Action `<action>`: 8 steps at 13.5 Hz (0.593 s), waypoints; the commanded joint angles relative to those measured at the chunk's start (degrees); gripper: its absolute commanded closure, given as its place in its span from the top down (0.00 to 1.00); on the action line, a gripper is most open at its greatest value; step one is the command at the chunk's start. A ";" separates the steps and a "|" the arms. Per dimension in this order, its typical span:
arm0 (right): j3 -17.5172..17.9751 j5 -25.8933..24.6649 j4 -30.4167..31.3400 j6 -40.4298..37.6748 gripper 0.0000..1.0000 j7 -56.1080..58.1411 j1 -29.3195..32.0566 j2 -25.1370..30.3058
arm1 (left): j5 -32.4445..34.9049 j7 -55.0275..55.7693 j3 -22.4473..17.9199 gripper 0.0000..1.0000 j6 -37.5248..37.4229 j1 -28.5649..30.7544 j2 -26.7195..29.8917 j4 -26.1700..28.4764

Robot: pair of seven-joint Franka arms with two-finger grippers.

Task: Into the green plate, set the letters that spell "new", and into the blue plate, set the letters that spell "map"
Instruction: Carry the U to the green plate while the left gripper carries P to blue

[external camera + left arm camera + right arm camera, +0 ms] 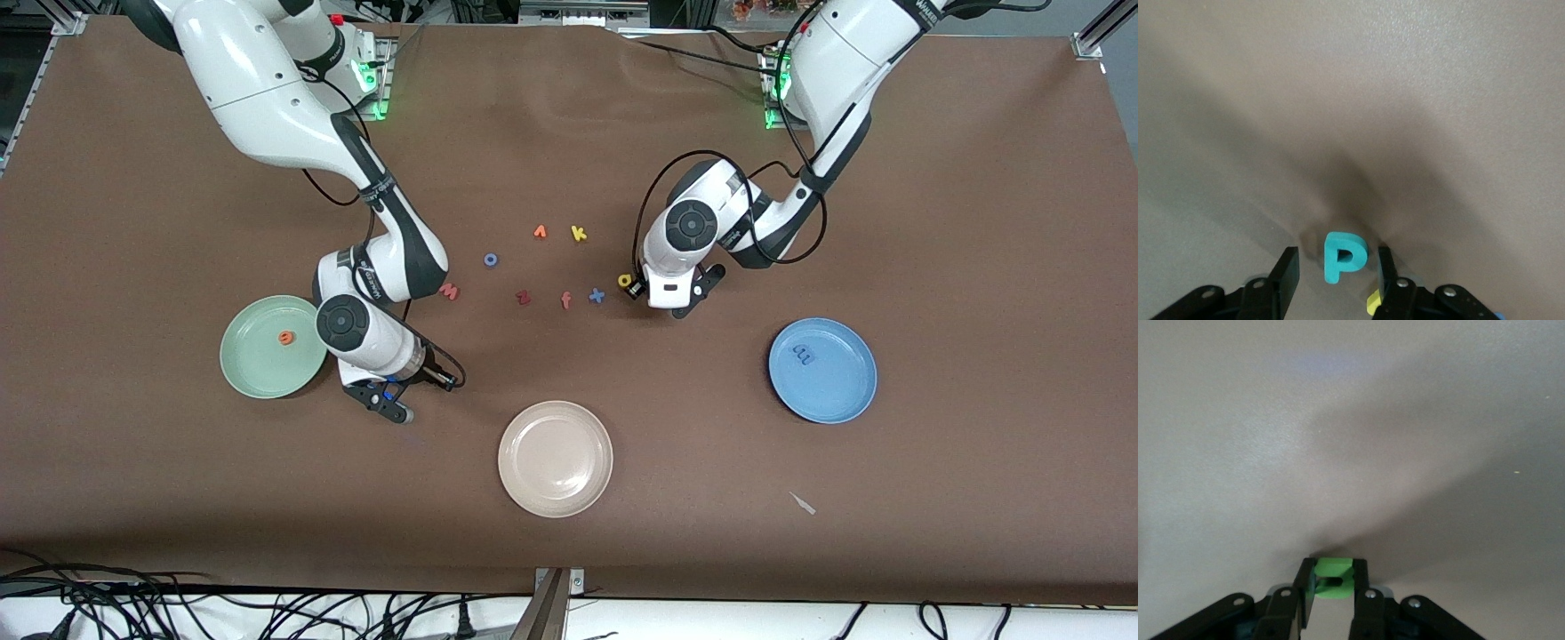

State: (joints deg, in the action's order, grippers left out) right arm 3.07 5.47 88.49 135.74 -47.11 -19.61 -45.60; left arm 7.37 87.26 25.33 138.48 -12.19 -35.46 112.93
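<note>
Here the right gripper (pixel 1328 590) jaws pinch the half-hidden green n (pixel 1333 577), while the left gripper (pixel 1338 270) jaws flank the teal p (pixel 1344 257), contact unclear.

Two white Franka arms with glossy rounded shells and dark grey joint caps, each marked by a round black disc on the wrist housing. Black cables loop loosely from forearm to wrist on both. Green indicator lights glow at each base, beside silver mounting brackets, and a small red button shows near the right arm's base. The left claw (pixel 1336 277) has slim matte-black fingers (pixel 1286 270) fixed to black mounts with silver screws; the right claw (pixel 1332 587) is built the same, its black fingers (pixel 1304 583) bolted with bright screw heads.
</note>
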 commanded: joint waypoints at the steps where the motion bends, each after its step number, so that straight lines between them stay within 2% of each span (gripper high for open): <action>1: -0.17 0.95 -6.38 -8.96 0.02 1.67 0.45 -0.64 | 2.65 1.86 -0.02 0.33 0.65 -0.03 -0.04 0.28; 2: -0.26 0.77 -7.71 -12.48 0.02 4.54 1.06 0.15 | 2.57 1.86 -0.11 0.26 0.74 -0.03 -0.74 0.28; 4: -1.74 0.51 -5.28 -18.38 0.02 11.48 2.20 3.74 | 2.65 1.77 -0.11 0.05 0.48 0.32 -0.49 0.28; 5: -3.14 -0.37 -1.95 -19.19 0.02 15.34 2.03 6.28 | 2.65 1.68 -0.11 0.04 -0.05 0.41 -0.14 0.19; 6: -3.42 -3.59 2.78 -18.24 0.02 17.47 2.12 9.70 | 2.65 1.51 -0.11 0.04 -0.57 0.49 0.74 0.10; 8: -3.94 -7.13 11.14 -15.52 0.02 19.50 2.20 15.69 | 2.74 0.90 -0.19 0.04 -7.66 0.67 2.76 -2.17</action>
State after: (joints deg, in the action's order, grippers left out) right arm -0.63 0.94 88.73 117.58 -30.09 -17.15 -37.88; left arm 7.86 87.39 25.31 136.74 -11.92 -35.24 112.31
